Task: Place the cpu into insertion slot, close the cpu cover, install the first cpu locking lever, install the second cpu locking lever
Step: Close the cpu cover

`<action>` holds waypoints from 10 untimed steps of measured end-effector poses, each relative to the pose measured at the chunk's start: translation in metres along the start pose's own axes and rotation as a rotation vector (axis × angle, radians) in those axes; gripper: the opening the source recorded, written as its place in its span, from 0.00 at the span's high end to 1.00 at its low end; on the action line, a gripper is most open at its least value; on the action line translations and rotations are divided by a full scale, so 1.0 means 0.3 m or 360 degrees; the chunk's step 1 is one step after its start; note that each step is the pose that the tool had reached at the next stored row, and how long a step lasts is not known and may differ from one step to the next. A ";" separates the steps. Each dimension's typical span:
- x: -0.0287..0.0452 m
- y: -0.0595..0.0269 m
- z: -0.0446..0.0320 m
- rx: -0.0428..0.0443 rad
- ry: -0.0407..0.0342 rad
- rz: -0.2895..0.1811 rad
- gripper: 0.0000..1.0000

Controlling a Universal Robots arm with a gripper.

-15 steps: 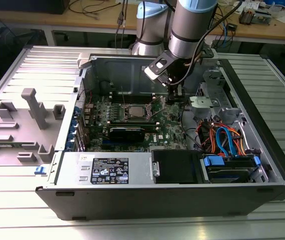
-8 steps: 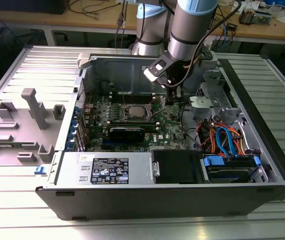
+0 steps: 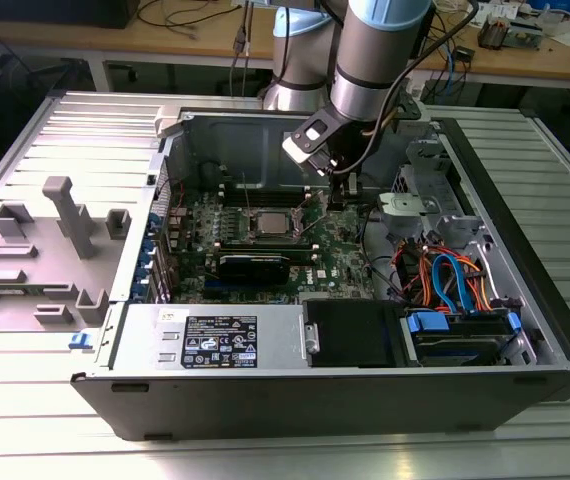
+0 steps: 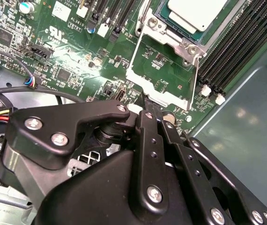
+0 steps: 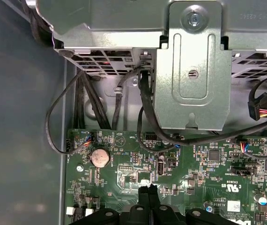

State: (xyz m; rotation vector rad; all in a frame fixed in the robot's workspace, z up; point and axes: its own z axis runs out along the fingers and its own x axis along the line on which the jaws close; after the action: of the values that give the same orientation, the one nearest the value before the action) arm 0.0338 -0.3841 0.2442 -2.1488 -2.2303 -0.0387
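Nearest us, we see a black printed label (image 3: 220,341) on the grey power supply box (image 3: 150,325). At the green motherboard's (image 4: 77,56) middle, the dull silver square cpu (image 3: 268,222) lies in the metal-rimmed insertion slot (image 4: 176,40), with the thin silvery cpu cover (image 4: 158,90) swung open. The black gripper (image 4: 147,101) hovers beside it, tips pressed together, empty.

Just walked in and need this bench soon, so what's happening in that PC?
The arm reaches into the open case. The cpu sits in the slot, but the cover is swung open, not yet closed. The gripper, fingers together, is right at the cover's outer edge.
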 end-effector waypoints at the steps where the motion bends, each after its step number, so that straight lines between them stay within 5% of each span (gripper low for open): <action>1: 0.000 0.000 0.000 0.0000 0.0000 0.0000 0.89; 10: 0.000 -0.011 0.000 0.0000 0.0000 0.0000 0.89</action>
State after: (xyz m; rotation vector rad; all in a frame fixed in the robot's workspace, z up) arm 0.0305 -0.3841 0.2442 -2.1488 -2.2302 -0.0388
